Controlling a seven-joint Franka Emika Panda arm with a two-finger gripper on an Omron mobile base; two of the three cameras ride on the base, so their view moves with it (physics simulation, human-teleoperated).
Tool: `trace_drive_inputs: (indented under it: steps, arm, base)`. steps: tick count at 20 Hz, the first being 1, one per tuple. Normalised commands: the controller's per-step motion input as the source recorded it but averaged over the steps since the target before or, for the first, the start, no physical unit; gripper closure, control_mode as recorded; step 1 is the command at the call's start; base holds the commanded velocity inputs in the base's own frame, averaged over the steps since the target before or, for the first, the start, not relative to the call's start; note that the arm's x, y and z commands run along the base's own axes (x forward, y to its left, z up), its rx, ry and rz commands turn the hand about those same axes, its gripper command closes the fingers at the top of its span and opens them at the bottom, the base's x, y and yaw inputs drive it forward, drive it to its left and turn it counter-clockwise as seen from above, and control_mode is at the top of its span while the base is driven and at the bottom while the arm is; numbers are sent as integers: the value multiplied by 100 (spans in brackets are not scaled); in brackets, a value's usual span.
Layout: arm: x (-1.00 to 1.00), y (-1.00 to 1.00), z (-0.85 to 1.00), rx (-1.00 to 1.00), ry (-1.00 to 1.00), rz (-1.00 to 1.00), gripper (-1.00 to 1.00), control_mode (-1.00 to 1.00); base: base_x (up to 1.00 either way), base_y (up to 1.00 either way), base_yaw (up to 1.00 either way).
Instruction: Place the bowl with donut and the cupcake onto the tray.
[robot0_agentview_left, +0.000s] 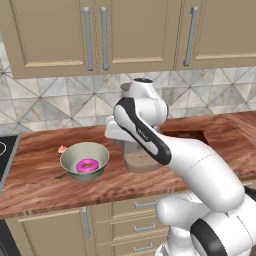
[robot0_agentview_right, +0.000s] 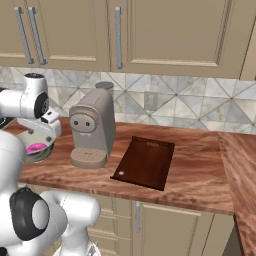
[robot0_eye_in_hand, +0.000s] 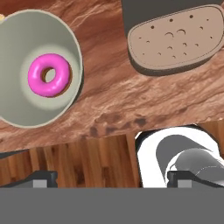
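Observation:
The pale grey-green bowl (robot0_agentview_left: 85, 161) sits on the wood counter left of the coffee machine, and the pink donut (robot0_agentview_left: 87, 165) lies in its middle. A tiny cupcake (robot0_agentview_left: 62, 149) stands just behind the bowl's left rim. The dark reddish-brown tray (robot0_agentview_right: 146, 162) lies flat to the right of the machine, with nothing on it. In the hand view my gripper (robot0_eye_in_hand: 113, 179) is open, fingertips far apart and holding nothing. It hovers over the counter's front edge, with the bowl (robot0_eye_in_hand: 26, 35) and donut (robot0_eye_in_hand: 49, 75) up to the left.
The beige coffee machine (robot0_agentview_right: 92, 127) stands between bowl and tray; its perforated drip base (robot0_eye_in_hand: 175, 39) shows close by in the hand view. A black cooktop (robot0_agentview_left: 5, 152) lies at the far left. Upper cabinets hang overhead. The counter turns a corner at the right (robot0_agentview_right: 240, 160).

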Motion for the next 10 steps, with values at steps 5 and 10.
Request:
trace_drive_inputs:
  steps: [5,10]
  arm:
    - [7,23,-6,0,0,0,-100,-100]
    - [18,7,-11,0,0,0,-100,-100]
  base:
    - [0,0,0]
    - [0,0,0]
